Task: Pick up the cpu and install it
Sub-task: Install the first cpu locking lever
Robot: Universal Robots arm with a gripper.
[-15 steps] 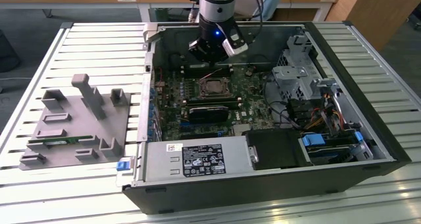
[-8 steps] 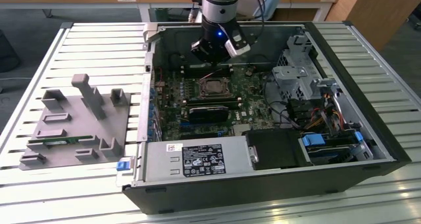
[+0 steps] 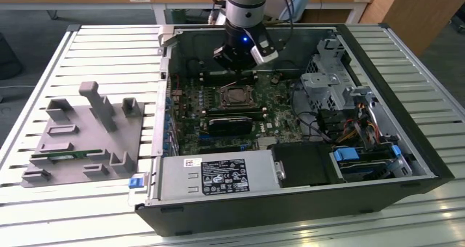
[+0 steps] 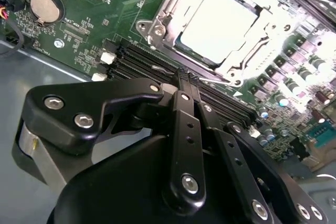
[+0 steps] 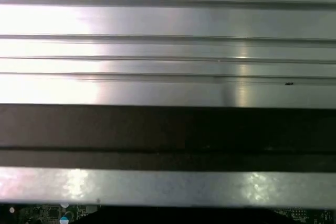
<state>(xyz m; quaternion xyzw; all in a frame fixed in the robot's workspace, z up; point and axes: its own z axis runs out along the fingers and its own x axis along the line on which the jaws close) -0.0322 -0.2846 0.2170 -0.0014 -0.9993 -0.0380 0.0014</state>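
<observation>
The cpu (image 4: 218,24) is a bright silvery square lying flat inside the metal socket frame (image 4: 157,27) on the green motherboard (image 4: 94,30). In the exterior view the socket (image 3: 234,97) sits mid-board inside the open computer case (image 3: 407,111). My gripper (image 3: 234,72) hangs just behind the socket, toward the case's back wall and a little above the board. In the second wrist view my gripper (image 4: 188,78) has its black fingers (image 4: 184,124) pressed together with nothing between them, their tips over the black memory slots (image 4: 134,64) beside the socket.
A grey fixture tray (image 3: 80,138) with a green memory stick (image 3: 69,156) lies on the slatted table at the exterior view's left. Inside the case are a black heatsink block (image 3: 226,124), a power supply (image 3: 218,176), a drive cage (image 3: 327,86) and cables (image 3: 349,130).
</observation>
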